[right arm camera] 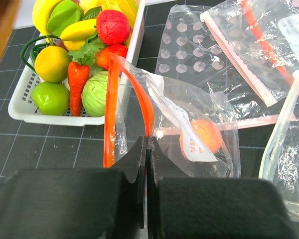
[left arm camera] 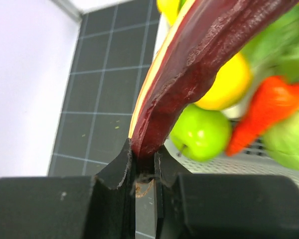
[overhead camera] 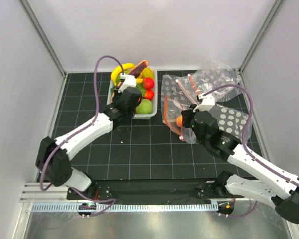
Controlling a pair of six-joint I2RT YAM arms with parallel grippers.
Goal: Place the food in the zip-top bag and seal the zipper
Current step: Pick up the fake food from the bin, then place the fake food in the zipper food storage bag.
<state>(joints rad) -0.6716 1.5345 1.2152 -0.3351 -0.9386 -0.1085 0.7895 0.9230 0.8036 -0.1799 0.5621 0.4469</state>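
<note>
My left gripper (left arm camera: pixel 144 154) is shut on the end of a brown-purple oblong (left arm camera: pixel 199 55) with a yellow edge and holds it above the white tub (overhead camera: pixel 157 92); in the top view the left gripper (overhead camera: pixel 125 83) is over the tub's left side. The tub holds more food: bananas (overhead camera: pixel 124 67), a strawberry (right arm camera: pixel 112 26), a green apple (right arm camera: pixel 50 98), a carrot (right arm camera: pixel 77 84). My right gripper (right arm camera: pixel 147 144) is shut on the mouth edge of the zip-top bag (right arm camera: pixel 189 107), by its orange-red zipper (right arm camera: pixel 109 114). The mouth stands open towards the tub. An orange fruit (right arm camera: pixel 202 137) lies inside.
Other clear dotted bags lie to the right and behind: one at the back right (overhead camera: pixel 217 74), one under the right arm (overhead camera: pixel 234 122). White walls with metal rails enclose the black gridded mat (overhead camera: pixel 139 149) on three sides.
</note>
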